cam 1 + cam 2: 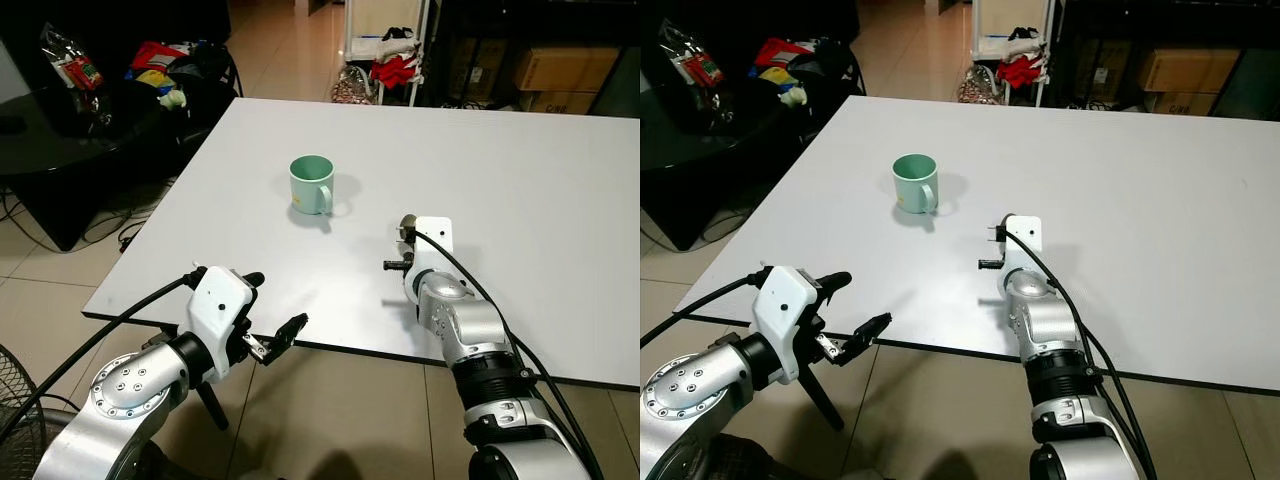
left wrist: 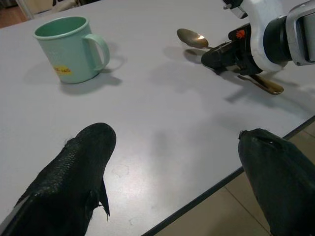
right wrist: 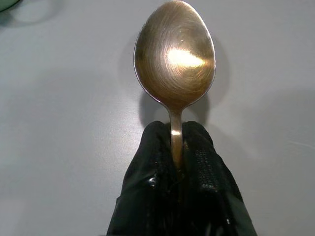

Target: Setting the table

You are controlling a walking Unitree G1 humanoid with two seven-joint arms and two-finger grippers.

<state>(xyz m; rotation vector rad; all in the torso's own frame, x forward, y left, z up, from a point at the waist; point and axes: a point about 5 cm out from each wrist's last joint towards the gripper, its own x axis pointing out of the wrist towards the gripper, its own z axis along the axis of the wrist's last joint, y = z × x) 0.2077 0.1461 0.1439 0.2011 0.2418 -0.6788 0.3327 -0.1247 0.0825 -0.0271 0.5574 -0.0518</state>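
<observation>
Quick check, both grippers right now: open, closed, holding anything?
Left gripper: open, holding nothing, at the near edge of the table.
Right gripper: closed on the spoon, over the table, right of the mug.

White table (image 1: 520, 190), one thing on it.
A pale green mug (image 1: 311, 184) stands near the middle; a brass-coloured spoon (image 2: 193, 38) is held in the right gripper, well apart, toward the near edge.
</observation>
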